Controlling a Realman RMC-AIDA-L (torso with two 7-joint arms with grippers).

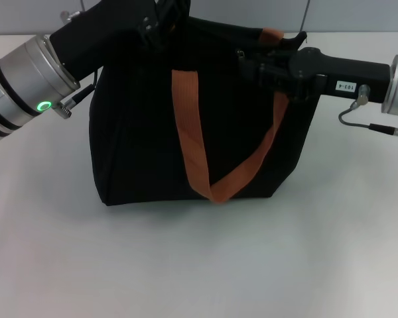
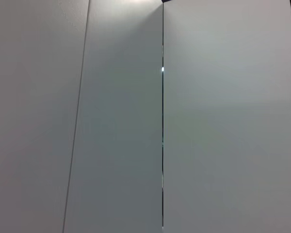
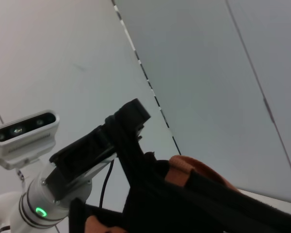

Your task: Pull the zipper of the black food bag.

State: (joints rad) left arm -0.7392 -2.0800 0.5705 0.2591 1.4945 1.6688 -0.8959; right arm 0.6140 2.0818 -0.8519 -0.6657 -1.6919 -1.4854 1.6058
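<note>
The broad white tabletop (image 1: 205,265) lies bare in front of and to both sides of the boxy black fabric food bag (image 1: 139,146), which stands upright toward the far edge; pale wall panels (image 2: 208,116) rise behind. One orange-brown webbing strap (image 1: 192,132) droops in a loop down the bag's front face. What is inside the bag cannot be seen. The left gripper (image 1: 160,26) sits at the bag's top left corner, the right gripper (image 1: 265,63) at the top right edge; the left is pinching the fabric; whether the right is spread or pinching cannot be told. The small zipper pull cannot be made out along the dark top.
</note>
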